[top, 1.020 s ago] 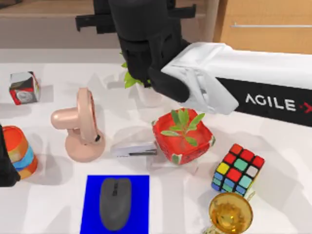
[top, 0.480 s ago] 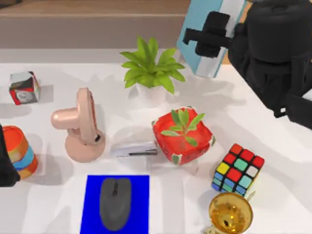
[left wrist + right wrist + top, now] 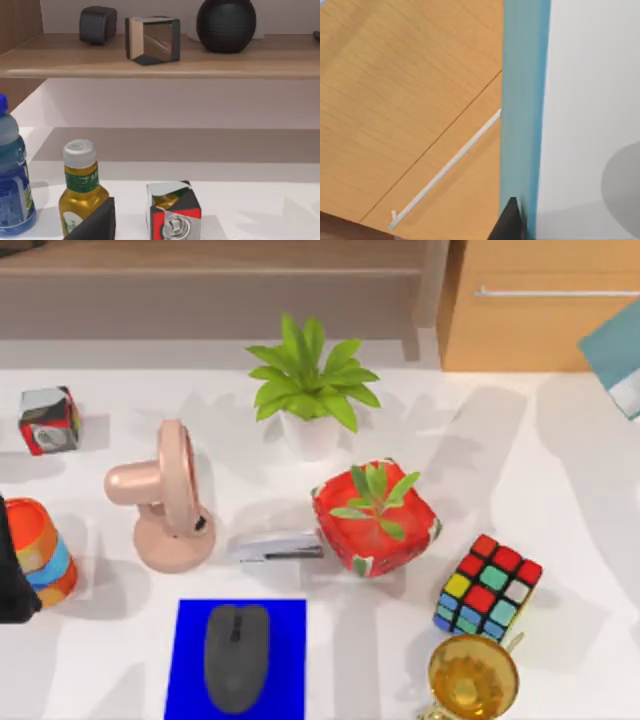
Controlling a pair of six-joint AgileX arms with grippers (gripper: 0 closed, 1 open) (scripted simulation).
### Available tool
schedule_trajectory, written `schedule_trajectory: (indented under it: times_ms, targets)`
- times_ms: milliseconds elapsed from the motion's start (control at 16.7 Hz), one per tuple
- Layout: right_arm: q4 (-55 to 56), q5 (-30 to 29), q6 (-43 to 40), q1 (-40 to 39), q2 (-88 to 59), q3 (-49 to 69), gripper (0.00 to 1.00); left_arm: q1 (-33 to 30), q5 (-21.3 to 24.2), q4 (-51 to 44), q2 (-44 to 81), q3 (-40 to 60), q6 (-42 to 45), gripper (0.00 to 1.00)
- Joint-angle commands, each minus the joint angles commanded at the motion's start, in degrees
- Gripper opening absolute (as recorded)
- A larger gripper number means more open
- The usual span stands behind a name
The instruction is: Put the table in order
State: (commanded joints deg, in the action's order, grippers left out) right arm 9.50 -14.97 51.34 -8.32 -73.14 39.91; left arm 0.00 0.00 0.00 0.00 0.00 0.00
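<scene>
No label on the bench (image 3: 560, 490) could be read, and it spread white beneath everything. My left arm sat parked at its nine-o'clock edge, while my right arm, overhead half a second before, had withdrawn toward two o'clock, still holding the teal book (image 3: 615, 355); I cannot tell the left gripper's state.
</scene>
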Motion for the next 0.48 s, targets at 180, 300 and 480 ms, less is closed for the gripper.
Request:
schedule_trajectory:
  times_ms: [180,300,480]
  targets:
    - [3.96,6.92,7.44,12.0,-3.15,-1.61,0.0,0.0,0.0,0.0,0.0,0.0,0.0,1.0]
    - [7.5,12.25,12.09,19.01,-7.02,-1.11,0.0,0.0,0.0,0.0,0.0,0.0,0.0,1.0]
    - [13.76,20.78,18.49,27.52,-14.37,1.57,0.0,0.0,0.0,0.0,0.0,0.0,0.0,1.0]
